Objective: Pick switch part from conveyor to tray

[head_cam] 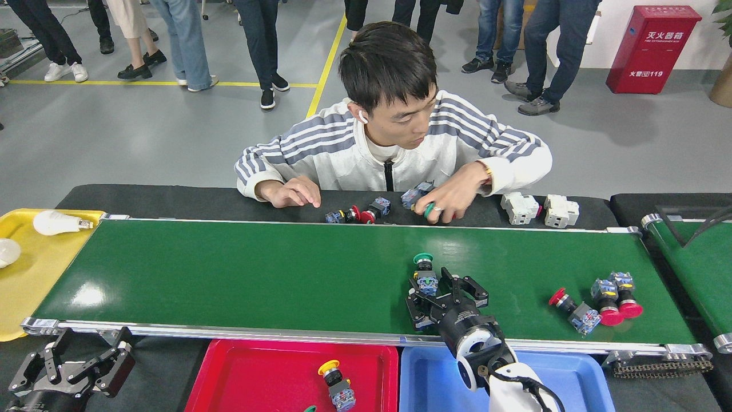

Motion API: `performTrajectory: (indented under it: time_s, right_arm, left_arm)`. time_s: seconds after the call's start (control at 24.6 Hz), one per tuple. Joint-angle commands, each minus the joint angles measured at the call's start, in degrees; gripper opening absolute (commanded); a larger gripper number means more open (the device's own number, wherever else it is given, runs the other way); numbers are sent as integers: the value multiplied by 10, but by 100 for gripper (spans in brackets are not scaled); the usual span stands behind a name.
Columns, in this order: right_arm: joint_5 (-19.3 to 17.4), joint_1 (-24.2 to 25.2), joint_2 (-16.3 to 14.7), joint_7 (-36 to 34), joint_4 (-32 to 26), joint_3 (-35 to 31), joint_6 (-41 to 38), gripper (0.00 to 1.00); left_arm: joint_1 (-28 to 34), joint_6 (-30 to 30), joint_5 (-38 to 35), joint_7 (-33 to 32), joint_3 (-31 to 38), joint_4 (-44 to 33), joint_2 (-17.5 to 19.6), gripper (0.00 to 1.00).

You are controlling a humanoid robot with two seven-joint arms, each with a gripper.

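Note:
On the green conveyor (229, 274) lies a switch part with a green cap (424, 270) and a blue base, right of the middle. My right gripper (443, 298) hovers over the belt just in front of it, open, with its fingers (472, 293) spread close to the blue base. Nothing is held between them. Three red-capped switch parts (572, 312) (615, 290) lie further right on the belt. The red tray (240, 377) below the rail holds a yellow-capped switch (337, 386). My left gripper (71, 366) rests open at the bottom left, off the belt.
A blue tray (560, 369) sits beside the red one, under my right arm. A yellow tray (23, 297) with light bulbs is at the left. A person behind the belt handles switches (366, 214) on the black table, near white blocks (540, 209). A second belt (695, 269) lies at the right.

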Motion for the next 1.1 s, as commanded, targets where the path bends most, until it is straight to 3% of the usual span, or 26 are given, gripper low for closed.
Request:
performTrajectory:
  time_s: [0.0, 0.12, 0.2, 0.24, 0.28, 0.32, 0.37, 0.61, 0.73, 0.85, 0.97, 1.06]
  right_arm:
    - [-1, -2, -3, -13, -21, 2, -9, 5]
    - [0, 49, -5, -28, -90, 27, -48, 3]
    - [-1, 109, -30, -28, -173, 45, -118, 5]
    - [-1, 131, -44, -29, -202, 48, -157, 11]
    - [-1, 157, -58, -30, -234, 49, -208, 36]
    - [0, 176, -60, -29, -254, 50, -242, 84]
    - [1, 191, -57, -29, -261, 50, -273, 100]
    - [-5, 192, -50, -31, -262, 42, -289, 100]
    - [-9, 209, -35, -61, -270, -62, -237, 100]
    - [-9, 271, 14, -97, -293, -168, -146, 100]
    - [-17, 369, 17, -119, -334, -281, -120, 100]
    - [-40, 399, 12, -141, -334, -315, -119, 100]
  left_arm:
    - [-5, 2, 1, 2, 4, -8, 6, 100]
    - [-4, 2, 1, 2, 3, -7, 4, 100]
    - [-4, 2, 0, 3, 2, -5, 3, 100]
    - [-4, 3, 0, 3, 2, -5, 2, 100]
    - [-4, 3, 3, 3, 3, -12, 3, 100]
    - [-5, 3, 4, 3, 4, -15, 3, 100]
    - [-6, 3, 3, 3, 4, -17, 3, 100]
    - [-2, 1, 0, 3, 1, -13, -2, 100]
    - [-2, 2, 1, 3, 3, -12, -2, 100]
    - [-2, 1, 1, 3, 3, -12, 0, 100]
    - [0, 1, 1, 3, 5, -13, 0, 100]
    - [0, 1, 1, 3, 7, -12, 1, 100]
